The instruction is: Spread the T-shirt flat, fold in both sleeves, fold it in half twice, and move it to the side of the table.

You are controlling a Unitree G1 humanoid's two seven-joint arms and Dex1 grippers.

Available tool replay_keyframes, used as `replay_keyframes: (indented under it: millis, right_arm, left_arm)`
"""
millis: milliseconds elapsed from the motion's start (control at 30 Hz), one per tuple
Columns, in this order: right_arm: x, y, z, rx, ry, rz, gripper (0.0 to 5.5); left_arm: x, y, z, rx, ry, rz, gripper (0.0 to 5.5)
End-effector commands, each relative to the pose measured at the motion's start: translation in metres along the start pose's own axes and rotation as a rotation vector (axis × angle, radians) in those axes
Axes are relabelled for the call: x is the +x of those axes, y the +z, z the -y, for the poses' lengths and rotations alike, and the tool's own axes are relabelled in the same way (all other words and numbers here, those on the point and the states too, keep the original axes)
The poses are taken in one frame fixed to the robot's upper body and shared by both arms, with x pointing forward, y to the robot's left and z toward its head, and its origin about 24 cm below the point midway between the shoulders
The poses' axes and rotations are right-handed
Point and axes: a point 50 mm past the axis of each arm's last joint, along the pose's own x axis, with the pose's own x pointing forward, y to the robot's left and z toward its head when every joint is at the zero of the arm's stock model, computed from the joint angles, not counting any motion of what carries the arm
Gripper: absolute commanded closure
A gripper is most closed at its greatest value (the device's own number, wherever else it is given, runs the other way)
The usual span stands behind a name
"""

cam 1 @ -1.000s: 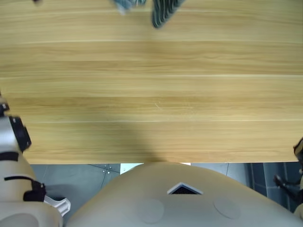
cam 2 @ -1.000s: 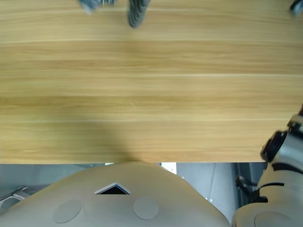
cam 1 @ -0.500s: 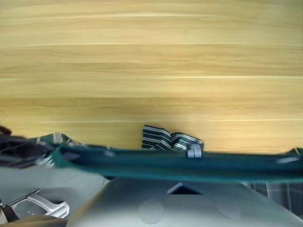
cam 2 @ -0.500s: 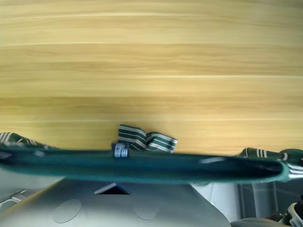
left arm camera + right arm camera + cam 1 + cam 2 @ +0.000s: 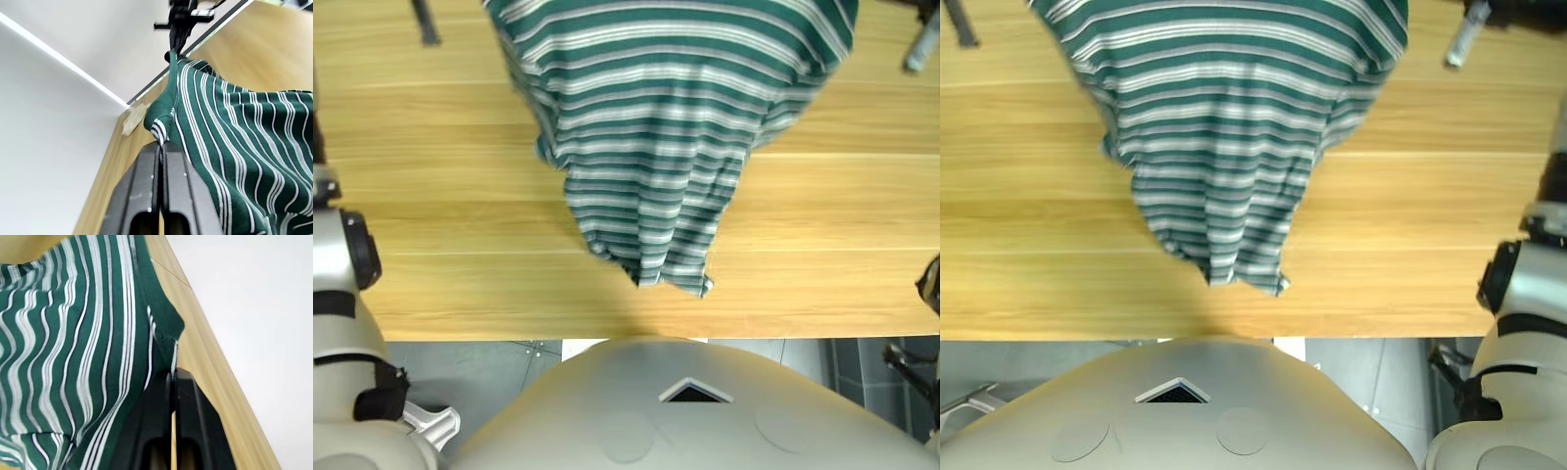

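T-shirt (image 5: 656, 147), spreading step: left gripper (image 5: 159, 146) and right gripper (image 5: 172, 377) each clamp an edge, hem near front edge of table (image 5: 431, 196); likely next, lay flat.

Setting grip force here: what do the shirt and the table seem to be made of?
The shirt looks like soft knit fabric, perhaps cotton: matte, green with white stripes, draping in loose folds. The table looks like light wood or laminate: long straight grain lines, smooth top.
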Motion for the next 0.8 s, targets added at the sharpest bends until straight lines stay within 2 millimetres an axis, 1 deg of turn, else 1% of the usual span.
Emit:
replay_keyframes:
  millis: [33,67,100,133,167,200,233,267,300,367,400,467,533,600,667,767,800]
  right_arm:
    - [-0.003,0.091,0.124,-0.495,-1.179,-0.081,5.48]
    - [0.01,0.069,0.101,-0.487,-1.056,-0.032,5.48]
    - [0.022,0.031,0.066,-0.445,-0.865,-0.046,5.48]
    - [0.027,0.002,0.033,-0.406,-0.701,-0.051,5.48]
    - [0.027,-0.022,0.005,-0.341,-0.568,-0.06,5.48]
    - [0.021,-0.045,-0.026,-0.285,-0.42,-0.077,5.48]
    - [0.013,-0.062,-0.048,-0.218,-0.325,-0.095,5.48]
    - [0.002,-0.076,-0.069,-0.2,-0.207,-0.128,5.48]
    - [-0.009,-0.087,-0.086,-0.144,-0.114,-0.162,5.48]
    - [-0.024,-0.098,-0.114,-0.083,0.069,-0.197,5.48]
    - [-0.028,-0.098,-0.125,-0.063,0.146,-0.193,5.48]
    - [-0.036,-0.096,-0.148,-0.027,0.307,-0.18,5.48]
    - [-0.039,-0.096,-0.161,0.006,0.383,-0.178,5.48]
    - [-0.04,-0.093,-0.169,0.033,0.424,-0.163,5.48]
    - [-0.041,-0.088,-0.172,0.049,0.44,-0.13,5.48]
    - [-0.039,-0.075,-0.168,0.058,0.415,-0.049,5.48]
    - [-0.039,-0.069,-0.161,0.052,0.375,-0.007,5.48]
  left_arm:
    - [-0.058,0.082,-0.137,-0.026,1.461,0.17,5.5]
    - [-0.043,0.069,-0.12,0.019,1.275,0.255,5.5]
    - [-0.014,0.034,-0.081,0.104,0.937,0.227,5.5]
    - [0.004,-0.004,-0.037,0.135,0.662,0.124,5.5]
    - [0.009,-0.036,0.004,0.156,0.466,0.011,5.5]
    - [0.005,-0.069,0.044,0.113,0.316,-0.119,5.5]
    - [-0.002,-0.088,0.073,0.1,0.221,-0.187,5.5]
    - [-0.008,-0.099,0.096,0.047,0.159,-0.204,5.5]
    - [-0.011,-0.102,0.113,0.007,0.119,-0.169,5.5]
    - [-0.013,-0.099,0.134,-0.034,0.059,-0.085,5.5]
    - [-0.013,-0.098,0.145,-0.039,0.006,-0.069,5.5]
    - [-0.01,-0.104,0.17,-0.049,-0.125,-0.11,5.5]
    - [-0.006,-0.109,0.195,-0.065,-0.245,-0.143,5.5]
    - [-0.005,-0.106,0.216,-0.069,-0.337,-0.12,5.5]
    - [-0.004,-0.102,0.221,-0.059,-0.362,-0.1,5.5]
    - [-0.004,-0.095,0.21,-0.037,-0.333,-0.069,5.5]
    - [-0.004,-0.088,0.206,-0.034,-0.314,-0.026,5.5]
